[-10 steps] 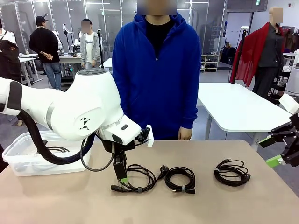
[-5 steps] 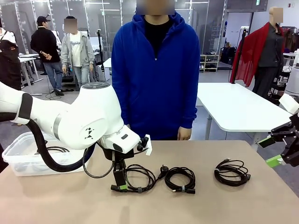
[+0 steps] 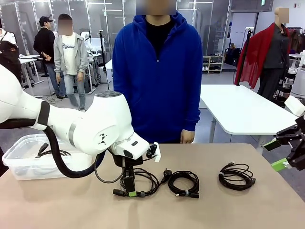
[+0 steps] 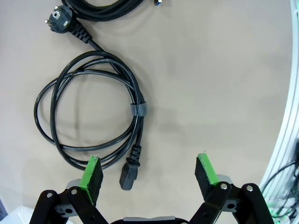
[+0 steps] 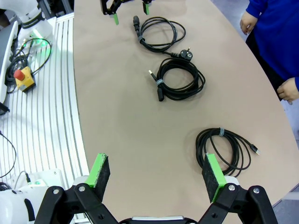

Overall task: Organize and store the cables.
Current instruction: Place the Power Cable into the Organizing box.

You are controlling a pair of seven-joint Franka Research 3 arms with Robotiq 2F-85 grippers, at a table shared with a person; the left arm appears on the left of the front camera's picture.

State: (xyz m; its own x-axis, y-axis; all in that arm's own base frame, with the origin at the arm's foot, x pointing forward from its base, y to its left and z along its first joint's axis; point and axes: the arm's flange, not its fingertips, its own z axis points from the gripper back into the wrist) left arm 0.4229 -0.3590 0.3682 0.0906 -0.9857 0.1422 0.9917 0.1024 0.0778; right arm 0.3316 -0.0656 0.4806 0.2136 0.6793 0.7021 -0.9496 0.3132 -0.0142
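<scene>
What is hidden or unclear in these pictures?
- Front view: the left arm covers part of the plastic bin; how much lies inside cannot be told.
- Front view: the left gripper hides part of the left cable.
- Left wrist view: the middle cable is cut off by the top edge.
- Front view: the right gripper is cut off by the right edge.

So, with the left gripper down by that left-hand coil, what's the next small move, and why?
Probably lower the left gripper the last bit and close on the coiled cable. Its jaws stand open just above the table, with the cable's plug end lying between the fingers, and nothing is held yet. The clear bin stands at the table's left end.
</scene>
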